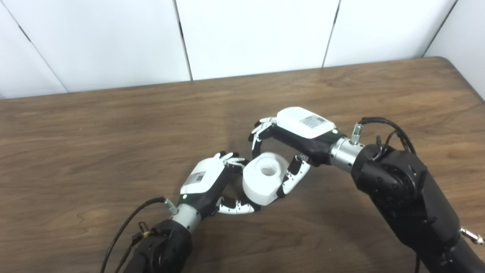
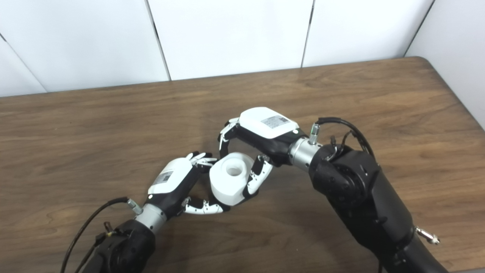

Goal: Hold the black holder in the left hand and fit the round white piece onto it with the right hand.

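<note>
My right hand (image 1: 291, 151) pinched the round white piece (image 1: 263, 177) at its 3 o'clock side, above the tabletop (image 1: 113, 144). My left hand (image 1: 212, 185) curled at its 9 o'clock; the black holder was hidden. The piece seemed stiff, smooth, probably light, best gripped on the rim.

This looks like a robot test bench in a lab rather than a home or shop. A plain wood-grain table (image 1: 113, 125) stands against bare white wall panels (image 1: 257, 34) with dark seams between them, and nothing domestic or decorative sits anywhere on the surface. The black robot arms (image 2: 363, 189) with exposed cables (image 1: 382, 127) at the wrists, reaching in over the tabletop, give the place the stripped, functional look of a research setup.
</note>
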`<action>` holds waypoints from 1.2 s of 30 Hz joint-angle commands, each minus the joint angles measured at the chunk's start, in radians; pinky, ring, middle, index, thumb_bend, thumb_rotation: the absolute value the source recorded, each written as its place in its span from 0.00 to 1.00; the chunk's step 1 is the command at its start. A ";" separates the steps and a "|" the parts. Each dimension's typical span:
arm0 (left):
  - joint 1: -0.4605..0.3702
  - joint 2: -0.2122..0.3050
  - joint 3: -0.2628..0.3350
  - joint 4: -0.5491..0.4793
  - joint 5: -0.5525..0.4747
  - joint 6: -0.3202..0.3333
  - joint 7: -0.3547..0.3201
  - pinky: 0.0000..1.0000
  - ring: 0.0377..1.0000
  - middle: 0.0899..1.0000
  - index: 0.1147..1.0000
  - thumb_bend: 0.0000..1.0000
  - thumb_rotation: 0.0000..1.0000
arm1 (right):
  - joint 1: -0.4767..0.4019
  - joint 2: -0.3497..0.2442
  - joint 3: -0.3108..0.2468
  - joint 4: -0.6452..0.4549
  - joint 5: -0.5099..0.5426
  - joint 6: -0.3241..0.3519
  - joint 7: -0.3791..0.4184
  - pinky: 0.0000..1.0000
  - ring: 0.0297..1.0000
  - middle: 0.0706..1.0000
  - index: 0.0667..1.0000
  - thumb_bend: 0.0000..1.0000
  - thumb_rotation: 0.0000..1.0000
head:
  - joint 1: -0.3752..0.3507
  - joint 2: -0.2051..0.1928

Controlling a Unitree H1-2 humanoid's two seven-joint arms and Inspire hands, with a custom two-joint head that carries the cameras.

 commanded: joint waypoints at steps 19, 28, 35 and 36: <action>0.000 0.001 -0.021 -0.017 -0.005 0.011 -0.053 1.00 0.94 0.82 0.42 0.51 0.06 | -0.031 -0.028 0.011 0.070 -0.045 0.009 0.017 0.86 0.89 0.78 0.44 0.53 0.13 | -0.001 0.001; 0.000 0.003 -0.026 -0.023 -0.002 0.014 -0.050 1.00 0.93 0.82 0.42 0.51 0.06 | -0.057 0.010 0.056 0.102 -0.066 0.000 -0.010 0.86 0.89 0.77 0.44 0.53 0.14 | 0.000 0.005; 0.001 0.003 -0.024 -0.017 -0.011 0.003 -0.040 1.00 0.93 0.82 0.42 0.51 0.06 | -0.024 0.013 0.074 0.090 -0.080 -0.009 -0.005 0.86 0.89 0.77 0.44 0.53 0.14 | 0.000 0.005; 0.001 0.004 -0.024 -0.016 -0.011 0.003 -0.041 1.00 0.93 0.82 0.42 0.51 0.06 | -0.017 0.009 0.072 0.086 -0.079 -0.010 -0.004 0.86 0.88 0.77 0.44 0.53 0.14 | 0.000 0.005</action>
